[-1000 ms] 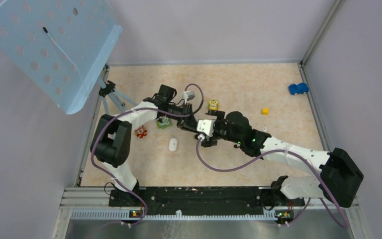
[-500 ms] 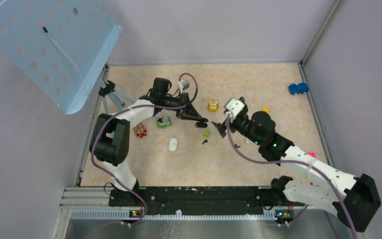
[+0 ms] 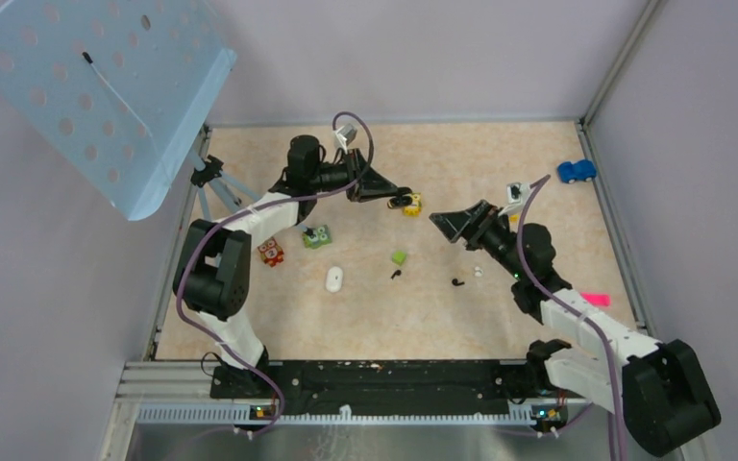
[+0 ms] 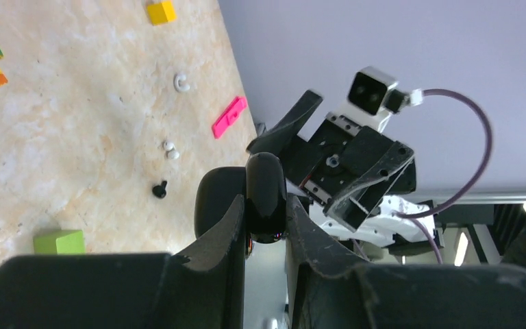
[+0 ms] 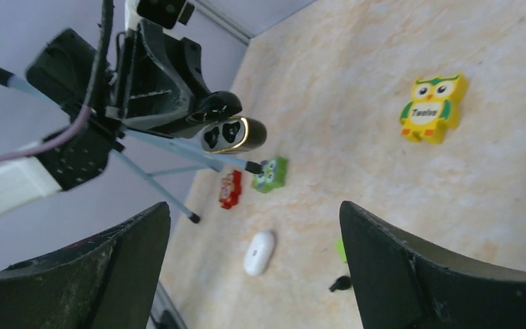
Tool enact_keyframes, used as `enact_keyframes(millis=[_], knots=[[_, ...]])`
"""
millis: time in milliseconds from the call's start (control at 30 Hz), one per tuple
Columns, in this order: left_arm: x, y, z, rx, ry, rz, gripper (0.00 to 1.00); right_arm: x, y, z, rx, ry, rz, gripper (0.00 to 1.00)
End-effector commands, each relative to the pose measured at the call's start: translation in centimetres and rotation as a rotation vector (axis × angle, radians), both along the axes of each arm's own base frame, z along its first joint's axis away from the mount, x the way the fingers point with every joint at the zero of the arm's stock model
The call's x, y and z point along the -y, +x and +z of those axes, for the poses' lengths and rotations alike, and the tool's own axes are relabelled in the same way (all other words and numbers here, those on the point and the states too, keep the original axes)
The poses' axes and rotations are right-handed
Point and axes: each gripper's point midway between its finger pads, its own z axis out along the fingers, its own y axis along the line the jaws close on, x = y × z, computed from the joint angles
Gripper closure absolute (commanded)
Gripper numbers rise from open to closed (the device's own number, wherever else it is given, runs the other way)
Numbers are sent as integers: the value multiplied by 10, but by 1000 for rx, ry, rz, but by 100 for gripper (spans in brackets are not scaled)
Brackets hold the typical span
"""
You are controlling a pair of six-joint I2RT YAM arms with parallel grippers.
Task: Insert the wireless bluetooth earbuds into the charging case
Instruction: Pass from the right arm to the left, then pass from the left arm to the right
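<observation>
Clamping left gripper: closed narrowly on open charging case, held aloft.
Right gripper: spread wide, empty.
Earbuds: on table, nearest the empty gripper.

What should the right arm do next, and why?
Probably bring the open, empty right gripper to the charging case and take it from the left gripper. The left gripper holds the charging case open in the air, both sockets empty; one earbud lies beside the green cube.
</observation>
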Motion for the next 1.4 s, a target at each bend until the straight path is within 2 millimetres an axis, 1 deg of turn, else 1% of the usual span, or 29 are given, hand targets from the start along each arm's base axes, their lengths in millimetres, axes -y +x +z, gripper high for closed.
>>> enact_keyframes(millis=[0,67,133,200,333,367,400,433,467,600,767,900,967,1067,1133,1267,1367], knots=[[0,5,27,42,-117,66,100,-8,-9,61,100,325,71,9],[0,3,27,32,-144,70,100,-7,-4,57,91,346,56,7],[0,3,28,24,-154,72,100,-11,-2,59,108,374,72,5],[0,4,30,20,-157,78,100,-13,-2,61,136,421,98,5],[-2,6,35,23,-160,101,100,-18,-3,58,146,540,144,5],[-2,5,35,23,-161,102,100,-23,-4,59,158,564,165,5],[-2,5,35,26,-164,102,100,-28,-7,68,203,587,207,5],[-1,5,35,26,-168,102,100,-34,-4,66,186,601,224,5],[-2,4,35,16,-174,102,100,-39,0,63,174,600,229,5],[-3,1,39,21,-202,104,100,-48,3,65,224,561,200,3],[-3,0,37,14,-201,101,100,-58,13,61,204,567,224,2],[-4,-2,41,16,-219,100,100,-68,23,56,183,572,238,4],[-4,-3,44,21,-222,97,100,-70,27,54,171,579,234,5],[-4,-5,45,23,-221,91,100,-70,31,57,196,571,220,5],[-4,-5,45,21,-220,92,100,-72,34,59,202,573,225,7],[-5,-4,44,18,-222,104,100,-82,37,61,207,569,275,14],[-6,-4,43,14,-231,113,100,-83,38,61,204,571,278,17]])
